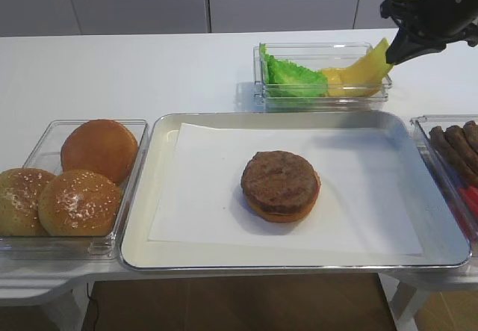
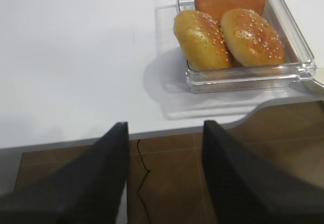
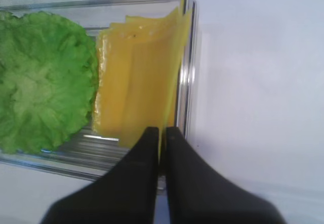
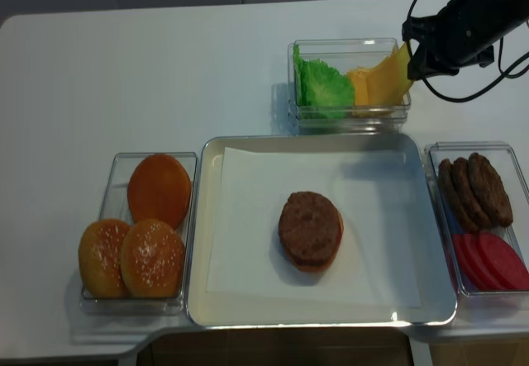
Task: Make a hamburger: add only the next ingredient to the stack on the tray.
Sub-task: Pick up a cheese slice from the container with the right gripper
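Exterior high view
cheese slice [image 1: 364, 72]: thin, yellow, smooth; one corner lifted and bent upward out of the clear plastic bin [image 1: 323, 92], the rest trailing down inside beside the ruffled green lettuce leaf [image 1: 294, 77].
right claw [image 1: 393, 56]: black, at the raised corner of the slice, over the bin's right end.
stack [image 1: 281, 186]: round, rough brown patty on a flat orange-tan bun half, near the middle of the white paper [image 1: 209, 196].
tray [image 1: 160, 252]: silver metal, rounded corners, raised rim, on the white tabletop [image 1: 149, 69], just in front of the bin.

Right wrist view
right claw [image 3: 162, 144]: two black fingers [image 3: 144, 153] pressed together, pinching the near edge of the cheese slice [image 3: 139, 92].
cheese slice, shape: glossy, flat, seen nearly edge-on; possibly more slices lie under it, the view is too blurred to say.
lettuce leaf [image 3: 43, 77]: crinkled, bright green, just left of the cheese.

Left wrist view
left claw [image 2: 164, 158]: dark fingers spread apart, holding nothing, over the tabletop's front edge.
buns [image 2: 228, 24]: three in a clear bin, two seeded, one smooth.

Realsense view
cheese slice [image 4: 382, 79]: tilted up toward the right claw [image 4: 411, 62], well apart from the stack [image 4: 311, 229].
side bin [image 4: 475, 209]: brown patties and red slices, right of the tray [image 4: 198, 300].
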Action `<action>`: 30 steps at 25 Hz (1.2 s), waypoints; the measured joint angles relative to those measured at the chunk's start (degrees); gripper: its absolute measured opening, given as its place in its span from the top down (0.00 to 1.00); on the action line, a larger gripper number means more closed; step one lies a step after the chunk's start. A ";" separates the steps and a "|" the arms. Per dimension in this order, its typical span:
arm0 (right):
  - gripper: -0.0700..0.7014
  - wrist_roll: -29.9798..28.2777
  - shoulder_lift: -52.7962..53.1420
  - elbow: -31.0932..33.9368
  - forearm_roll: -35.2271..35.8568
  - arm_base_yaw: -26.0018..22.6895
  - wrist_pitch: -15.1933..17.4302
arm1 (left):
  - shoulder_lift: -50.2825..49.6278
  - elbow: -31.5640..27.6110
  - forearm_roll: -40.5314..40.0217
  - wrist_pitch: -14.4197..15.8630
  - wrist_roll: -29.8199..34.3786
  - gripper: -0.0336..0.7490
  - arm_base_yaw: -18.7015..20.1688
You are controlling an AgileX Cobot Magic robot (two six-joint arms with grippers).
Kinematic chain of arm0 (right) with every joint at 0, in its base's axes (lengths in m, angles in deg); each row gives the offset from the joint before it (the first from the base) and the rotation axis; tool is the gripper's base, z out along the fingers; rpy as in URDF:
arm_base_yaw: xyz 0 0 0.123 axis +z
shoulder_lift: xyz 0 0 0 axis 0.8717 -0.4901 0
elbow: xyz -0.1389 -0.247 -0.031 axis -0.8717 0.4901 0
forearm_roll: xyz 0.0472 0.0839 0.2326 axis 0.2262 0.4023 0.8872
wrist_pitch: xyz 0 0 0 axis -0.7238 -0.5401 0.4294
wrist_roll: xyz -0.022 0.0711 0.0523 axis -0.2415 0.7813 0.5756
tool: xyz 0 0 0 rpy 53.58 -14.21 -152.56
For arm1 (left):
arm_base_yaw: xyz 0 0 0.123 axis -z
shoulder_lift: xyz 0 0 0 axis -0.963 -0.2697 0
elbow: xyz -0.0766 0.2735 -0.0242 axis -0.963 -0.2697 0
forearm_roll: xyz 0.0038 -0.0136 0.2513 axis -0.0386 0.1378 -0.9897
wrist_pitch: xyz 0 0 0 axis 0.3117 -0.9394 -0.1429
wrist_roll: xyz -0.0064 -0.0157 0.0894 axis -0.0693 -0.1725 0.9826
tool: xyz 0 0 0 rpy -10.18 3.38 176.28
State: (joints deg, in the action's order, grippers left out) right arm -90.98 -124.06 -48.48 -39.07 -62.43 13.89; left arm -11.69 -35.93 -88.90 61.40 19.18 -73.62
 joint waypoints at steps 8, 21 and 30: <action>0.88 -1.80 1.06 0.00 0.50 0.00 1.93 | 0.00 0.00 0.00 0.00 0.00 0.51 0.00; 0.88 -2.43 6.74 0.00 1.28 0.00 4.95 | 0.00 0.00 0.00 0.00 0.00 0.51 0.00; 0.88 -2.43 10.98 0.00 1.98 0.00 7.75 | 0.00 0.00 0.00 0.00 0.00 0.51 0.00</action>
State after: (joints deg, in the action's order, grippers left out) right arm -93.41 -113.08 -48.48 -37.09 -62.43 21.63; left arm -11.69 -35.93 -88.90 61.40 19.18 -73.62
